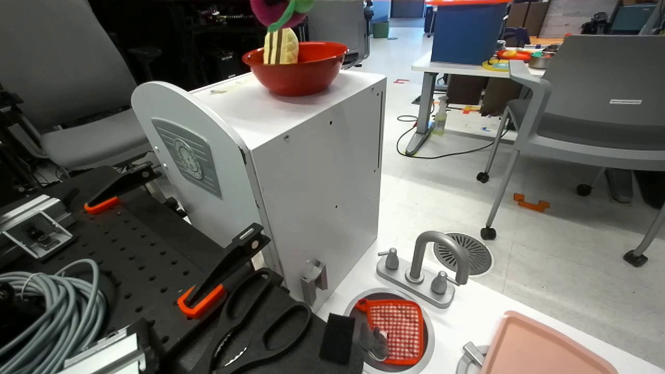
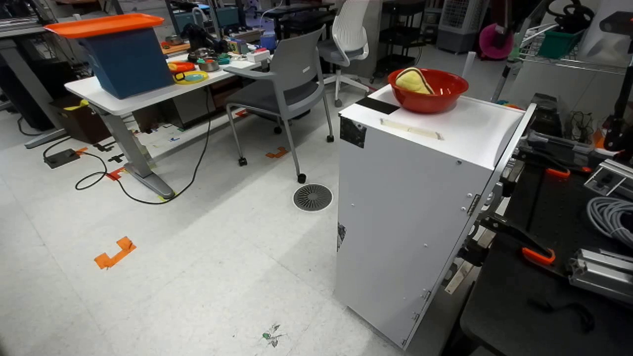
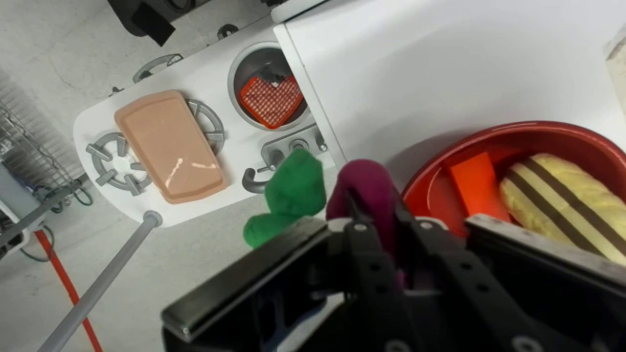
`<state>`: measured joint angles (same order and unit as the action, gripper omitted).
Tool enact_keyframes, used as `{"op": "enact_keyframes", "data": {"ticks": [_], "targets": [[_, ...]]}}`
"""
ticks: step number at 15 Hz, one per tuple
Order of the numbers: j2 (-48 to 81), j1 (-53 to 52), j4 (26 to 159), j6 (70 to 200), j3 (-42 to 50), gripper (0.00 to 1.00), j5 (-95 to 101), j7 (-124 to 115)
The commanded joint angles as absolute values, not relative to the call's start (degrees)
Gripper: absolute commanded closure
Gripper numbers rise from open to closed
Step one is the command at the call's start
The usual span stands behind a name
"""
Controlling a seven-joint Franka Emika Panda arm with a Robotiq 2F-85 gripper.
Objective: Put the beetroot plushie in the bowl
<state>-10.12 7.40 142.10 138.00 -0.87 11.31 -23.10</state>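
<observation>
The beetroot plushie is a magenta rounded toy with green leaves. My gripper point(image 3: 379, 211) is shut on the plushie point(image 3: 368, 177), its fingers pressing into the magenta body, leaves out to the left. The plushie is off the surface: in an exterior view it hangs at the top edge point(image 1: 264, 11), above the bowl's left part. It also shows in an exterior view point(image 2: 494, 45), right of and higher than the bowl, with the dark gripper point(image 2: 502, 28) on it. The red bowl point(image 3: 437, 193) is right of the fingers in the wrist view and shows in both exterior views point(image 1: 304, 78) point(image 2: 429, 101).
A yellow striped plush point(image 3: 552, 200) and an orange piece point(image 3: 477, 181) lie in the bowl. The bowl stands on a tall white cabinet point(image 1: 322, 156). A toy sink point(image 3: 235, 73), faucet point(image 1: 444, 239) and peach tray point(image 3: 171, 146) sit lower. Clamps point(image 1: 223, 270) stand on the black table.
</observation>
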Motion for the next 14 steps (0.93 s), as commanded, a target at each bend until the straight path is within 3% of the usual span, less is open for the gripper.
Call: {"op": "enact_keyframes", "data": {"ticks": [1, 14], "targets": [[-6.7, 7.4, 138.4, 134.9, 0.2, 0.97, 11.1, -23.8], [-12.8, 2.4, 137.2, 134.4, -4.7, 0.97, 16.9, -27.1]]}}
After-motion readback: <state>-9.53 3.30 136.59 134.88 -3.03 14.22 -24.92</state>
